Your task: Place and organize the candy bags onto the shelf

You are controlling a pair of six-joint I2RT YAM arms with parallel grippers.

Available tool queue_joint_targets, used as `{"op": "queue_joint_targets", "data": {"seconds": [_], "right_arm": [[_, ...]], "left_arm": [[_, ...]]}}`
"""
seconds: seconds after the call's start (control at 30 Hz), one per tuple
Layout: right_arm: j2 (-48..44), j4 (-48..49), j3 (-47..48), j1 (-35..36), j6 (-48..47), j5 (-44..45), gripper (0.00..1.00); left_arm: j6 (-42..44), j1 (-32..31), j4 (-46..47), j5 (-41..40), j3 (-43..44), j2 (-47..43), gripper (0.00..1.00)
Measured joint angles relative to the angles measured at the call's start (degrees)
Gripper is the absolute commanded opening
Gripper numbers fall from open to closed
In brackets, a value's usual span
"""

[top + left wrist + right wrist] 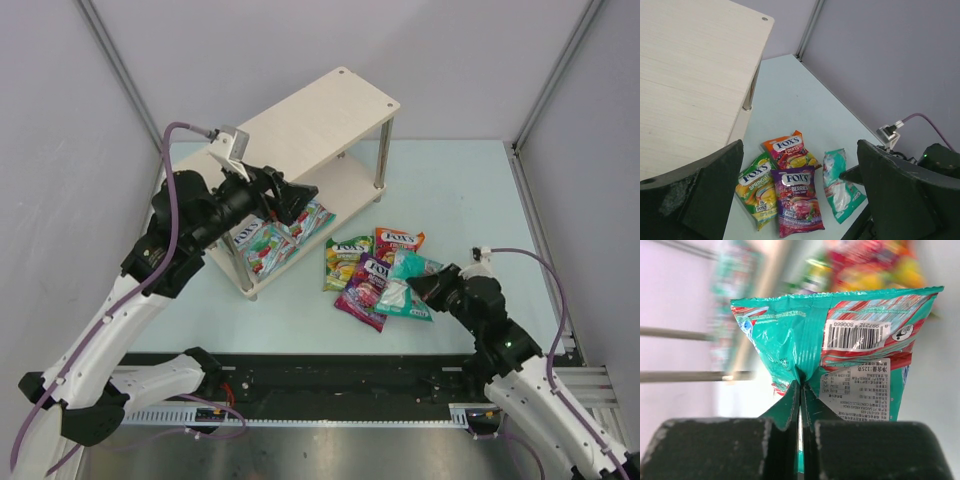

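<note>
Pinching a teal bag (790, 335) in the clamped right claw (801, 385), beside the shelf (320, 110) — left claw (797, 165) agape, empty. Next: lift onto it.

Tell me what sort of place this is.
Probably a robotics lab cell: grey partition walls surround a pale table, and the left arm and right arm sit on a metal rail at its near edge.

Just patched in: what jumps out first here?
The right gripper has its fingers shut on a teal bag, barcode side facing its wrist camera. Left of it, a green-yellow bag, a red-orange bag and a purple bag lie clustered on the table. The left gripper hangs open by the shelf, whose lower tier already holds other bags.
</note>
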Motion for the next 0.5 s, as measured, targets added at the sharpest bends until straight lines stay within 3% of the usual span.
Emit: {"op": "queue_joint_targets", "data": {"seconds": [0.13, 0.37, 0.5], "right_arm": [[-4.0, 8.7, 0.0, -4.9, -0.5, -9.2, 0.00], [6.3, 28.8, 0.1, -7.3, 0.8, -26.8, 0.00], [10.1, 31.3, 1.6, -6.9, 0.1, -31.7, 0.00]], "left_arm": [[0.0, 0.0, 1.0, 1.0, -0.9, 0.0, 1.00], [0.1, 0.0, 3.0, 8.6, -1.2, 1.4, 1.00], [2.3, -2.1, 0.7, 10.3, 1.2, 5.3, 1.00]]}}
